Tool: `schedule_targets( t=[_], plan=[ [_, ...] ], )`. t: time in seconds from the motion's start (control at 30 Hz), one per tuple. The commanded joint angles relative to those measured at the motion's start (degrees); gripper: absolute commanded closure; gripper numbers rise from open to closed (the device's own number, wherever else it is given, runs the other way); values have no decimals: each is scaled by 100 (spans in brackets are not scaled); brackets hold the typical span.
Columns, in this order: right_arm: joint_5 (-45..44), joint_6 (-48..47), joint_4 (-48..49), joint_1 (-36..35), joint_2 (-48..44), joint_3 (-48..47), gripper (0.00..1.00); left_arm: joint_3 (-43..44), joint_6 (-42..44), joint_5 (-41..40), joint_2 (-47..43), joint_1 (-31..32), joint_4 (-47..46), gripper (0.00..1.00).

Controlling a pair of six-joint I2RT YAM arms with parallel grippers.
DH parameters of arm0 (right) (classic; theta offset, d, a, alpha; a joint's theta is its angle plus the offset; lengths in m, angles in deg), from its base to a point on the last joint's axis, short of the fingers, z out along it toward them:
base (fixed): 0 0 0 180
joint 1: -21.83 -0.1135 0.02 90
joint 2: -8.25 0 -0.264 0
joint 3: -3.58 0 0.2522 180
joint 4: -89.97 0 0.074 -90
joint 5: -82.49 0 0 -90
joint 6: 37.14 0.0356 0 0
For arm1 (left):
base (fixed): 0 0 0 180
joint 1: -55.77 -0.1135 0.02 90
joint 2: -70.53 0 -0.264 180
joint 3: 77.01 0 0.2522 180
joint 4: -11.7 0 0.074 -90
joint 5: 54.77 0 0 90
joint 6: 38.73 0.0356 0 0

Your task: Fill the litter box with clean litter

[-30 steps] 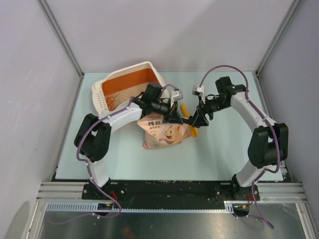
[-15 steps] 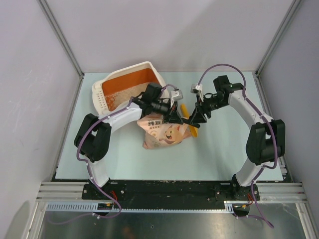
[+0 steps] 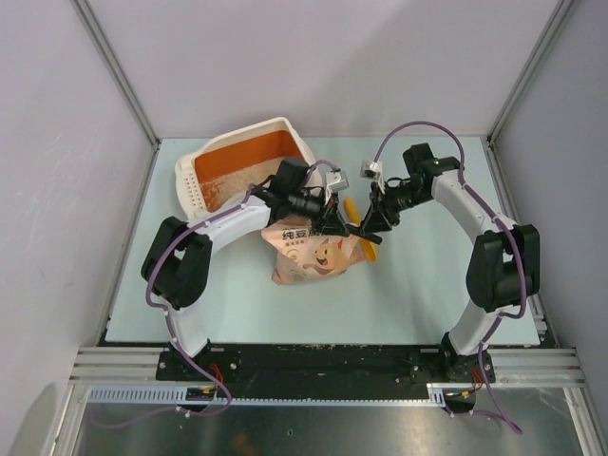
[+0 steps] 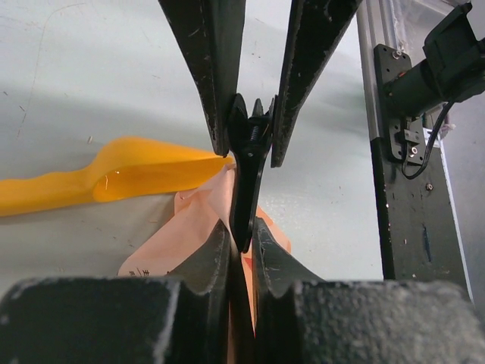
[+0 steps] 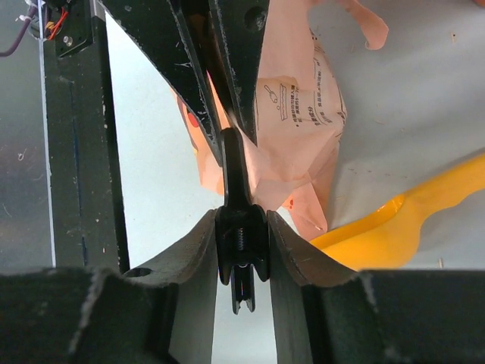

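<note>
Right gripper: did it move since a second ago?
Yes, a little: the right gripper slid left, toward the litter box, which stayed put.

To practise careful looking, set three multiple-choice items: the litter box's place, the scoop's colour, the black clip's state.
1. The litter box stands: A far left on the table; B near right; C between the arm bases.
2. The scoop is: A blue; B yellow-orange; C green.
3. The black clip is: A loose on the table; B in the box; C gripped by the right hand.
Key: A, the top view shows it far left; B, plain in both wrist views; C, the right hand pinches it.
</note>
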Motion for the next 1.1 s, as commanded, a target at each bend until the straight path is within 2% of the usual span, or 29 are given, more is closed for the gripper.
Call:
schedule_targets(
  t=[0.0,0.07,0.1,0.27,0.4,0.53,0.77,1.07],
  plan=[
    [104,23,-7,128,-25,-361,84,208,-17,85,-71,24,-223,83],
    [95,-38,-139,181,27,-458,96,208,-17,33,-71,24,-223,74],
    [95,-134,-209,189,36,-502,99,217,-26,7,-71,15,-231,72],
    [78,-565,-999,348,54,-897,100,129,-9,-55,-185,-64,-196,63],
    [43,-925,-1483,462,1,-1144,100,42,26,-11,-229,-117,-188,63],
    [-1,-1005,-1449,427,-96,-1047,100,76,-8,42,-159,-117,-179,66],
    [51,-1154,-1545,348,-60,-1012,100,164,-35,24,-124,-82,-188,63],
    [78,-1295,-1739,234,-8,-959,100,164,-44,15,-97,-64,-179,63]
  ],
)
